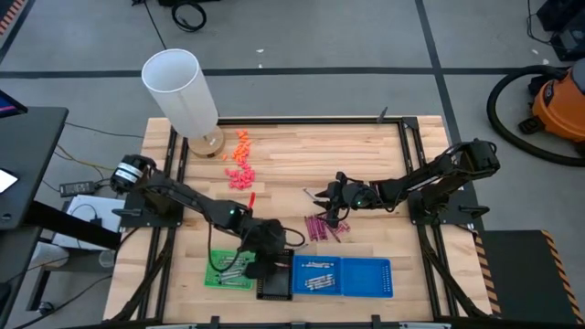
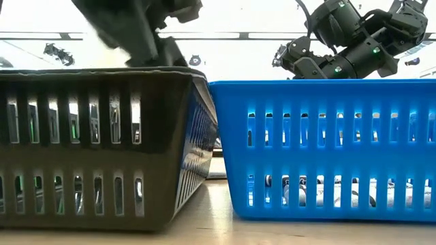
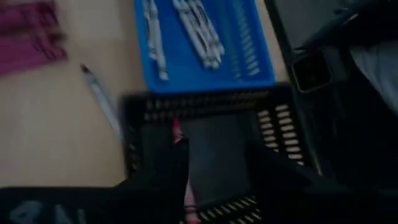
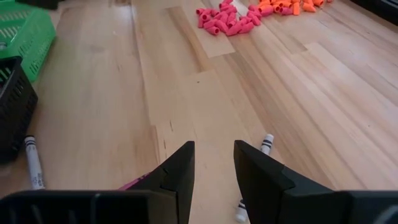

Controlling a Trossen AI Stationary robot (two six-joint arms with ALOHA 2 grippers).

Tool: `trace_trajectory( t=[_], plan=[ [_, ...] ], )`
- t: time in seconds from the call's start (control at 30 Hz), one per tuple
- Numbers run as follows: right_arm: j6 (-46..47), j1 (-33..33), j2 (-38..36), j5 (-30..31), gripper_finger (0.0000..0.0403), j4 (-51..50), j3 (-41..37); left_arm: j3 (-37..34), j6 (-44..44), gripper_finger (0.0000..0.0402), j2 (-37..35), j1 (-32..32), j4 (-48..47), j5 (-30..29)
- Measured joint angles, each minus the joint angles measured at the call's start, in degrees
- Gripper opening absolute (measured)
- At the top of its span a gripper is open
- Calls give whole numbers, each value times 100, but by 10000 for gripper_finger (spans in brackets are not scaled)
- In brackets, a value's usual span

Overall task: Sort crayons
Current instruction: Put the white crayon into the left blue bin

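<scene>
Magenta crayons point(image 1: 324, 227) lie in a pile on the table's middle; they also show in the left wrist view point(image 3: 31, 37). Grey crayons point(image 1: 317, 279) lie in the blue tray point(image 1: 379, 279). My left gripper point(image 1: 271, 265) is open over the black tray point(image 3: 205, 102), and a red crayon point(image 3: 177, 130) shows by one finger. My right gripper point(image 1: 322, 196) is open and empty low over the bare wood point(image 4: 214, 149), just beyond the magenta pile. One grey crayon point(image 4: 266, 144) lies by its finger, and another point(image 4: 31, 162) lies beside the black tray. My left gripper has a red crayon point(image 3: 178, 134) along the inner side of one finger point(image 3: 168, 168), over the black tray's floor. The fingers stand partly apart. I cannot tell whether the finger touches the crayon.
A green tray point(image 1: 215, 274) with a few crayons stands left of the black tray. Orange and pink lumps point(image 1: 240, 155) lie at the far left beside a tall white cylinder point(image 1: 183, 91). In the low view, the black tray point(image 2: 95, 136) and the blue tray point(image 2: 327, 150) fill the front.
</scene>
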Motion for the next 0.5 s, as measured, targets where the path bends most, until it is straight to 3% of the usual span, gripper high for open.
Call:
trace_trajectory(
  t=[0.13,0.37,0.5],
  plan=[
    [-2,0,0,0,122,-2,0,122,468,171,2,130,-157,-482],
    [-11,0,0,2,122,-4,0,140,1245,171,7,534,-56,-1935],
    [0,0,0,6,122,-28,0,139,1622,171,7,817,45,-2108]
  ],
)
